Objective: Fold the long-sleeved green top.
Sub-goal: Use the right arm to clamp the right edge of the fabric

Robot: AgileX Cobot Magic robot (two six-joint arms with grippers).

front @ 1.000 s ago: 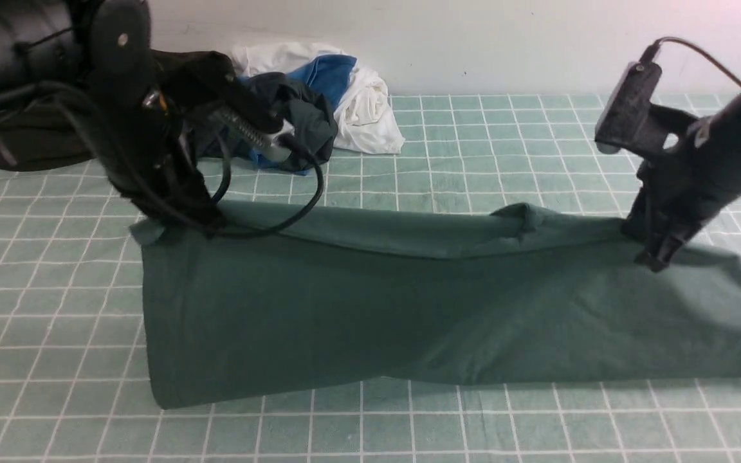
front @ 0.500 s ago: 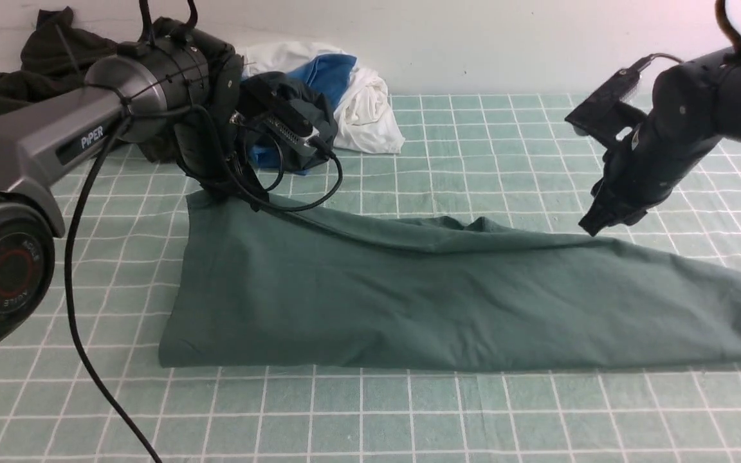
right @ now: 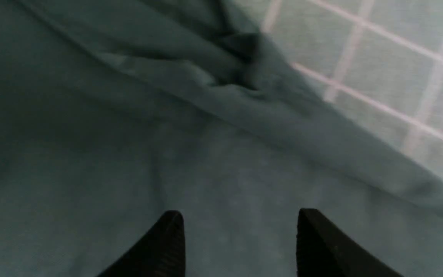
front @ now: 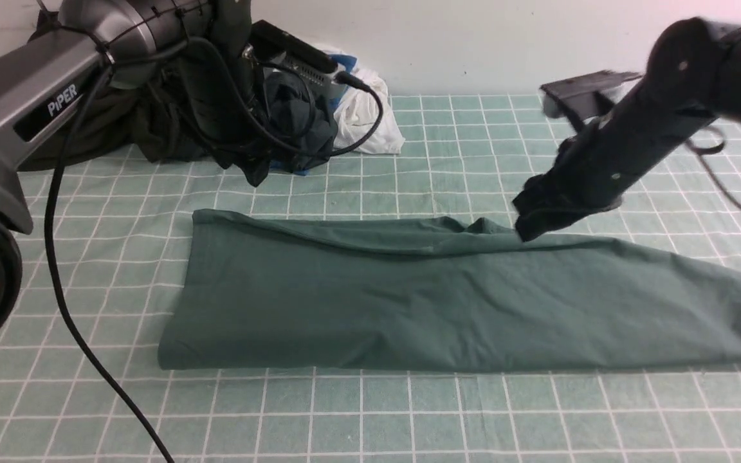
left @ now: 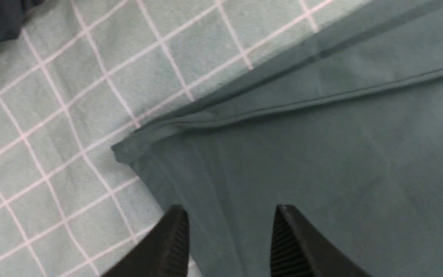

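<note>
Front cam: the green top [front: 345, 302] is spread on the tabletop [front: 370, 418], nearer the camera than both pincers. Dark clothes [front: 300, 116] sit just beyond the left pincer [front: 240, 172].

Left wrist: pincer's wide, nothing in it, top's corner ahead.

Right wrist: right pincer [right: 240, 213] is wide and empty too, over the top's folds.

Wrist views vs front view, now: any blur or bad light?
Front view: right arm motion-blurred, top sharp, light even, no strong glare. Left wrist view: fingers soft, grid lines clear. Right wrist view: darkest, broad shadow across the top, grid lines and creases soft.
</note>
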